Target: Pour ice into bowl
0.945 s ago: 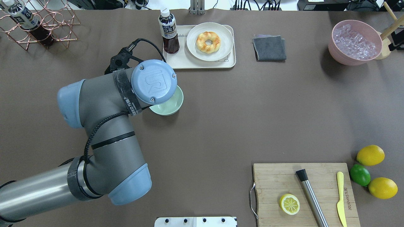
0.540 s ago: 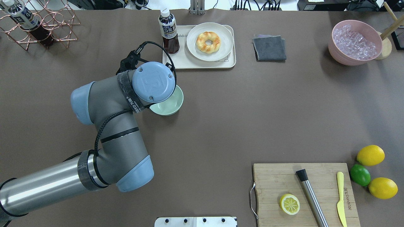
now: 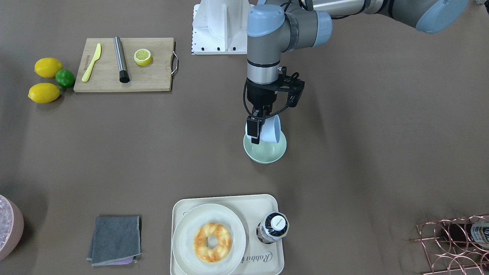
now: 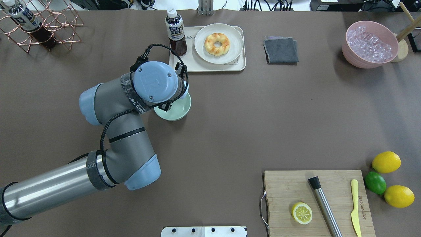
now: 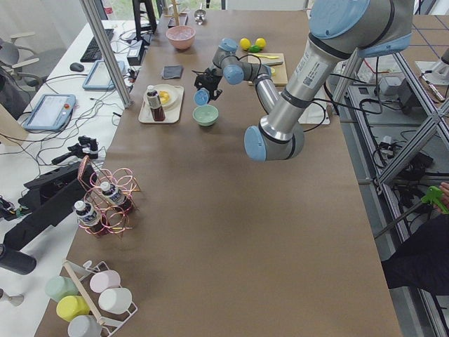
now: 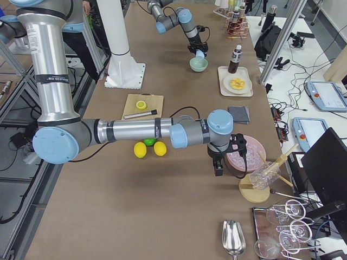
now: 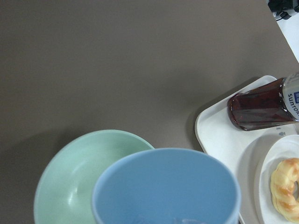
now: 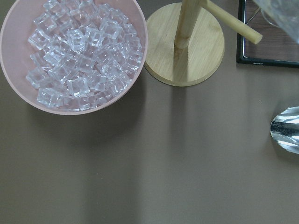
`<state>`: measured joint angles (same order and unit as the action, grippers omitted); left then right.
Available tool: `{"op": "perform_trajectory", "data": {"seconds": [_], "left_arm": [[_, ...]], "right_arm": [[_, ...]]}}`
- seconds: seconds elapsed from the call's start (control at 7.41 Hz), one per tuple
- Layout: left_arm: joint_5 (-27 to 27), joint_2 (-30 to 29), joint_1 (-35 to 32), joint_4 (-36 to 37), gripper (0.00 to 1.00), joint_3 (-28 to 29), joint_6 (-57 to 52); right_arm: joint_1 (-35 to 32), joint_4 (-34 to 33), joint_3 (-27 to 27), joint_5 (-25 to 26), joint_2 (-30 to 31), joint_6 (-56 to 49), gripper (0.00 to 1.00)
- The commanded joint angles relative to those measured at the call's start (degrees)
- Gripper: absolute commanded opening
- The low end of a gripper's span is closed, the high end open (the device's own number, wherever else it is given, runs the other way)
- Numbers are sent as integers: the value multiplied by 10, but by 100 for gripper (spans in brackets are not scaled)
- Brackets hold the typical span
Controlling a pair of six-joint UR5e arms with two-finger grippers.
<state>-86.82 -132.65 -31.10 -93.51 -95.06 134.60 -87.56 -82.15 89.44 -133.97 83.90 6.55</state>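
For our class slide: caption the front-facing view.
Left end effector holds a light blue cup tilted over the round mint-green bowl.

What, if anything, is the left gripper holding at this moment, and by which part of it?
The left gripper holds the light blue cup by its side wall, above the mint-green bowl.

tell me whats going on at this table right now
The left pincer grips a light blue cup and holds it tipped above the mint green bowl near the middle of the table. The part of the bowl that shows looks empty, so no ice seems to have landed in it yet. The right pincer hangs at the other end beside the pink tub heaped with ice pieces, and whether it is open cannot be told.
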Motion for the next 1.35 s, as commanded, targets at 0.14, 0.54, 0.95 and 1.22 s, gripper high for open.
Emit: {"op": "perform_trajectory", "data": {"seconds": [0.14,0.54,0.95,1.22], "left_arm": [[-11,-9,10,-159,64,70,69],[-72,-10,-2,-186,64,69,128],[-80,40,12,-288,65,73,182],[-64,78,36,-389,65,72,210]], "right_arm": [[0,-2,-4,4,-2,3,99],[0,-5,-7,4,-8,25,99],[2,-5,-8,4,-8,35,99],[4,-5,-7,4,-7,39,99]]}}
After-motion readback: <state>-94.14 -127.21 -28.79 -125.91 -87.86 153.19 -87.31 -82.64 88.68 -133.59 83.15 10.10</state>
